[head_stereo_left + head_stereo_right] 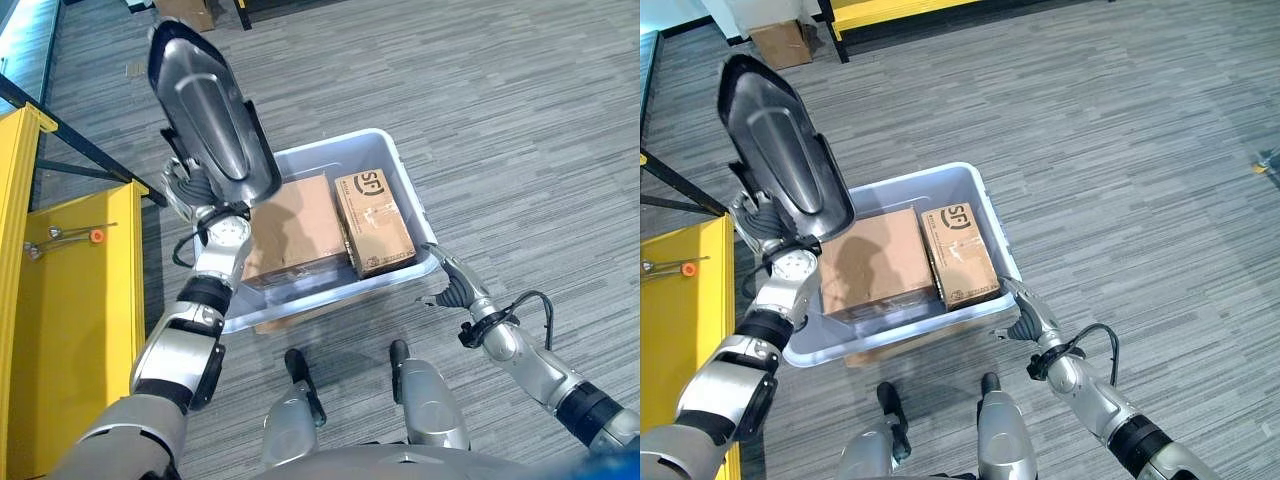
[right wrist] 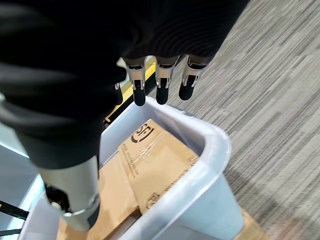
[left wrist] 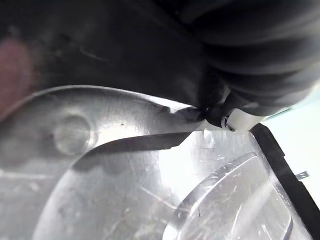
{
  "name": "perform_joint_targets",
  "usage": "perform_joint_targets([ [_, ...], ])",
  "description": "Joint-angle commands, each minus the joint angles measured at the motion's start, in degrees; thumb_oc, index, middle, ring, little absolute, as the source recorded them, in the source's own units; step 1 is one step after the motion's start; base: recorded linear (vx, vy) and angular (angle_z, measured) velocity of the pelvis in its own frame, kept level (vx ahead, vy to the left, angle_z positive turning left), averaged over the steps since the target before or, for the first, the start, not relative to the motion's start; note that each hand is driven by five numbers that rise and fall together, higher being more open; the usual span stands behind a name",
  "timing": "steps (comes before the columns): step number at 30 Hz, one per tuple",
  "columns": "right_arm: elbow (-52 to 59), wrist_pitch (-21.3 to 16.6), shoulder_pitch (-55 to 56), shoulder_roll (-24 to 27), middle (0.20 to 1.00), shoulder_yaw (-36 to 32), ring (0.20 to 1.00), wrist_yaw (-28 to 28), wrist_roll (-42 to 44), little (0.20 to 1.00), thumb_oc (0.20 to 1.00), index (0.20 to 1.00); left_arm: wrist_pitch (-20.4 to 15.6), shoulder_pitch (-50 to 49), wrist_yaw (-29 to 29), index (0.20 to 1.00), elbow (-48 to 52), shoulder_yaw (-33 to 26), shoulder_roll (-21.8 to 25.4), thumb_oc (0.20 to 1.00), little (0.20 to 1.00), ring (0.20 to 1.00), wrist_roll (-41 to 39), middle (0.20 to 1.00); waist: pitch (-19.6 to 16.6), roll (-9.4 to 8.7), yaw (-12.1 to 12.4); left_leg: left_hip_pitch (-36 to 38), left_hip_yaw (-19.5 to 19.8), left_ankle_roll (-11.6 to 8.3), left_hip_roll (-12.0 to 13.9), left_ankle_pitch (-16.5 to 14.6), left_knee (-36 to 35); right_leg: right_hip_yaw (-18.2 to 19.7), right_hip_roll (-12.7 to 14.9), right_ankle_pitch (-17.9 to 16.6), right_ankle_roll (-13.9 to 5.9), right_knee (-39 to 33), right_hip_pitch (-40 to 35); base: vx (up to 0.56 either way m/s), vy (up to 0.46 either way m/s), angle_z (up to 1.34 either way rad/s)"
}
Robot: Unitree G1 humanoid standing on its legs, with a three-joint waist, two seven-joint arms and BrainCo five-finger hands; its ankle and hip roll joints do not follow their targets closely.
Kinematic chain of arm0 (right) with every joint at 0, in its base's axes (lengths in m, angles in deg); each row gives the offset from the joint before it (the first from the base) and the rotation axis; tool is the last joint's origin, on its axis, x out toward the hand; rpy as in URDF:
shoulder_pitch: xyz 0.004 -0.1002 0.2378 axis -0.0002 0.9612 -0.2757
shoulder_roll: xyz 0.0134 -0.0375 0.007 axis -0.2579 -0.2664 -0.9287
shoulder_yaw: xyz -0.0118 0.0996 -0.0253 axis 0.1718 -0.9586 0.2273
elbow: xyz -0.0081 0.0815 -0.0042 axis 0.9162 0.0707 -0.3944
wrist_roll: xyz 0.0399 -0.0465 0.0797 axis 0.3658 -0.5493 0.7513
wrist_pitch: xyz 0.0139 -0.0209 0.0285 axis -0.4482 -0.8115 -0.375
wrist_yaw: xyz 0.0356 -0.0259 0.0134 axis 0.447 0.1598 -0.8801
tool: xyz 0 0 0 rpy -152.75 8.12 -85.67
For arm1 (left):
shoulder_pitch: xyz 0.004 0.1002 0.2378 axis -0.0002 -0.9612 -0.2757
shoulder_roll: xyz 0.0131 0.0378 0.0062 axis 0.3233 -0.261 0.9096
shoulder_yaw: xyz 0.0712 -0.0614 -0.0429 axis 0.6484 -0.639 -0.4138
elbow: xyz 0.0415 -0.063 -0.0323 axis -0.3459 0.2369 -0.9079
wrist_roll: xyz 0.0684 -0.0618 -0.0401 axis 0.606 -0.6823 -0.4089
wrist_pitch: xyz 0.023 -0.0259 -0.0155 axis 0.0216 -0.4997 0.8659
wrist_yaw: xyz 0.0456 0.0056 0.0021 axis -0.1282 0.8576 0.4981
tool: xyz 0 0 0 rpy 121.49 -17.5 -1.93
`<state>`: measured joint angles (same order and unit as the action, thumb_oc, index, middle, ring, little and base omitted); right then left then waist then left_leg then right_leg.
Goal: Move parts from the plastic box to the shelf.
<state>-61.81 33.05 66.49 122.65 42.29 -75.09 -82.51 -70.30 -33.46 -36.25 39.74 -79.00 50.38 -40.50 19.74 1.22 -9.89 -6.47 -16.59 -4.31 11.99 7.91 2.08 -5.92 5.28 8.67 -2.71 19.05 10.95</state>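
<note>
Floor: grey striped carpet is seen under everything in both eye views.
Shelf: a yellow shelf is seen at the robot's left; in the left eye view a broad yellow surface is shown with small metal pieces and an orange bit lying on it, while in the right eye view a narrow strip of it is seen.
Plastic box: a pale translucent box is set on a cardboard box in front of the robot, just beside the shelf.
Part: a long, dark, glossy curved panel is held up by the left hand, tilted, above the box's left rim and beside the shelf edge. In the left wrist view its scratched silvery inner face is seen from very close, with a raised dimple.
Cardboard boxes: a large plain one and a smaller printed one are seen lying side by side inside the plastic box, touching.
Far cardboard box: it is seen on the floor well beyond the plastic box.
Left hand: fingers are curled around the lower end of the panel; it is gripped.
Right hand: it is held at the box's near right corner; in the right wrist view its fingers are seen straight and relaxed above the rim, nothing being held.
</note>
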Motion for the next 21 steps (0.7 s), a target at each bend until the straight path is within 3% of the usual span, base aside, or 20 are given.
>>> perform_joint_targets([
  [1,3.2,-2.8,0.4,-2.4,1.0,-1.9,1.0,-0.1,-1.5,1.0,1.0,1.0,-5.4,1.3,0.7,0.2,4.1,-0.2,2.9,0.2,0.2,0.2,2.7,0.2,0.3,-4.62,0.0,1.3,0.6,-1.56,1.0,-4.4,3.5,-3.3,-1.4,-4.2,0.76,-10.1,-6.5,0.0,0.0,0.0],
  [6,3.3,-4.0,2.0,-3.1,1.0,-3.5,1.0,1.0,-2.1,1.0,1.0,1.0,-8.3,-5.7,1.5,0.2,8.7,-0.4,0.3,0.2,0.2,0.2,4.0,0.2,0.0,-3.85,1.5,1.9,2.0,-1.55,0.9,-3.4,3.9,-4.6,-1.7,-3.2,1.2,-8.9,-8.3,-0.02,-0.064,0.03],
  [12,3.2,-4.6,3.8,-4.4,1.0,-5.0,1.0,4.9,-4.1,1.0,1.0,1.0,-8.3,-17.5,2.1,0.2,18.6,-1.2,-2.1,0.2,0.2,0.2,5.4,0.2,-1.0,-1.88,4.2,2.1,4.1,-3.04,3.3,3.2,2.4,-7.2,-2.4,-1.7,2.08,-7.2,-11.5,0.04,-0.049,0.25],
  [14,3.2,-4.2,4.5,-4.7,1.0,-5.3,1.0,5.7,-4.5,1.0,1.0,1.0,-7.9,-19.2,3.3,0.2,19.8,-1.9,-2.2,0.2,0.2,0.2,5.3,0.2,-1.3,-1.61,4.3,2.5,2.4,-3.47,4.3,4.5,1.6,-8.7,-2.1,-1.7,2.06,-7.3,-12.5,0.07,-0.007,0.4],
  [17,3.1,-3.6,5.8,-4.8,1.0,-6.0,1.0,6.1,-5.1,1.0,1.0,1.0,-7.8,-20.5,5.2,0.2,20.0,-2.2,-2.1,0.2,0.2,0.2,5.0,0.2,-2.1,-1.8,3.1,3.6,-3.8,-4.81,5.9,5.3,2.9,-12.0,-0.7,-1.2,1.67,-7.6,-14.7,0.02,0.003,0.56],
  [18,2.8,-3.7,6.2,-4.8,1.0,-6.0,1.0,5.8,-5.1,1.0,1.0,1.0,-8.0,-20.4,5.4,0.2,19.8,-2.1,-1.9,0.2,0.2,0.2,5.3,0.2,-2.3,-2.06,2.6,3.9,-5.7,-4.98,6.3,4.6,4.5,-13.2,-0.2,-1.1,1.65,-7.9,-15.5,-0.14,0.063,1.23],
  [19,2.3,-4.4,6.4,-4.5,1.0,-6.1,1.0,5.4,-5.0,1.0,1.0,1.0,-8.8,-20.6,5.4,0.2,19.8,-1.8,-1.1,0.2,0.2,0.2,5.6,0.2,-3.0,-2.7,2.0,5.2,-9.0,-3.76,6.7,1.3,8.2,-14.9,0.7,-1.5,1.79,-8.6,-15.8,-0.2,0.093,1.07],
  [21,2.1,-4.9,6.3,-4.3,1.0,-6.4,1.0,5.1,-4.7,1.0,1.0,1.0,-9.8,-21.1,5.3,0.2,20.3,-1.6,-0.7,0.2,0.2,0.2,6.5,0.2,-3.8,-3.39,2.1,6.1,-9.5,-3.42,7.0,-0.3,13.2,-15.2,1.2,-1.9,2.05,-9.7,-15.8,-0.23,0.124,0.6],
])
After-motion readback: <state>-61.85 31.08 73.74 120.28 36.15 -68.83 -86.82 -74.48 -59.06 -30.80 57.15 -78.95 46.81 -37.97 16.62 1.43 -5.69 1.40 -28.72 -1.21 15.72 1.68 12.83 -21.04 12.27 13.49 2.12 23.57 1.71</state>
